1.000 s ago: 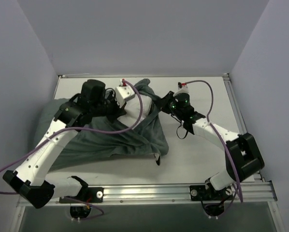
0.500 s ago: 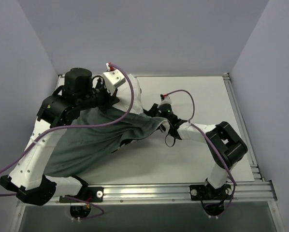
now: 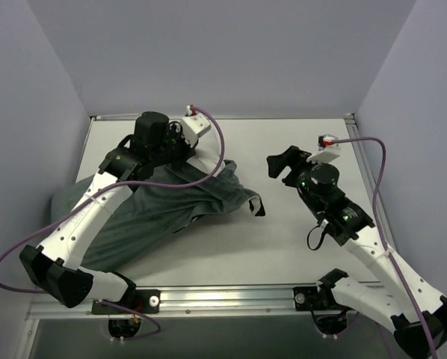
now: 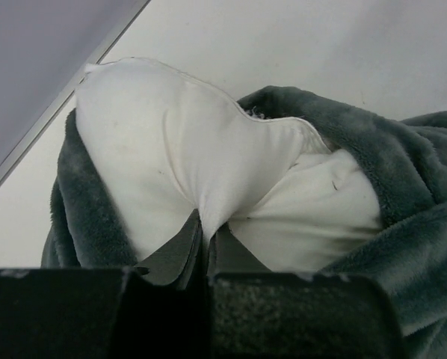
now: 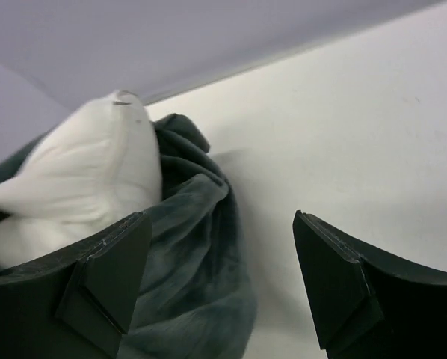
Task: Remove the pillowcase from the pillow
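The white pillow (image 4: 186, 157) pokes out of the dark grey fuzzy pillowcase (image 4: 403, 172), and my left gripper (image 4: 205, 228) is shut on a pinch of the pillow's white face. From above, the pillowcase (image 3: 156, 217) lies slumped on the left half of the table under the left arm, with the left gripper (image 3: 187, 153) at its far end. My right gripper (image 3: 280, 163) stands open to the right of the cloth, apart from it. In the right wrist view the gripper (image 5: 220, 262) holds nothing, and the pillow (image 5: 96, 172) and pillowcase (image 5: 201, 254) lie ahead of it.
The white table (image 3: 298, 134) is boxed in by pale walls, with a metal rail (image 3: 231, 295) along its near edge. A small black tab (image 3: 258, 209) hangs at the pillowcase's right edge. Purple cables loop over both arms.
My right gripper has let go of the pillowcase, opened, and drawn back to the right. The cloth has slumped onto the table. The left arm has shifted while keeping its pinch on the pillow.
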